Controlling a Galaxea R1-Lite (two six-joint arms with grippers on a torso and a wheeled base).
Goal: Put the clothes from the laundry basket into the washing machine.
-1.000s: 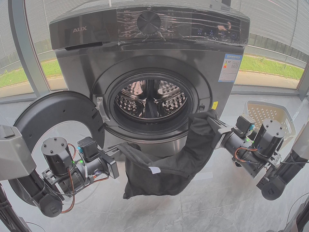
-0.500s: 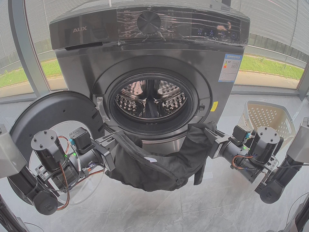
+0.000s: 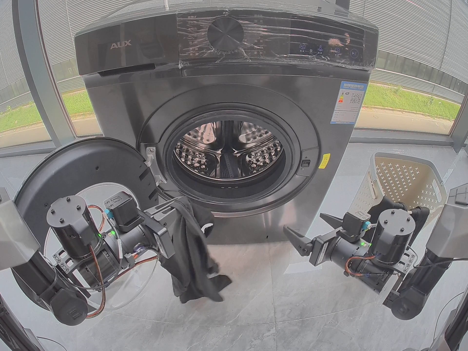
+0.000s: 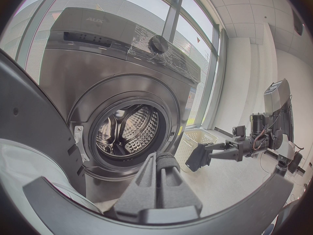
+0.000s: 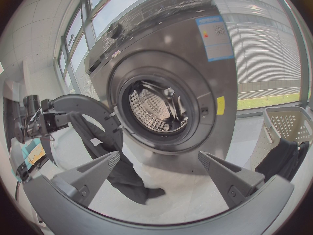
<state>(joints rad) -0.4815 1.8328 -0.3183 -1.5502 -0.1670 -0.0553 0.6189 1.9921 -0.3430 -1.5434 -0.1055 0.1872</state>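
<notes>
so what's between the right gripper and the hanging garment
Nothing: just bare floor between the garment and the open right gripper, seen in the head view.

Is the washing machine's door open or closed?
Open. The round door is swung out to the side, and the shiny drum shows through the uncovered opening.

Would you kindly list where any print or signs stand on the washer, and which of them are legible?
Brand mark, top left of the washer panel: short light letters, legible.
Label, front upper right: print too small to read.
Yellow sticker, right of the door opening: nothing readable.
Icons, panel right: lit signs, too small to tell.
</notes>
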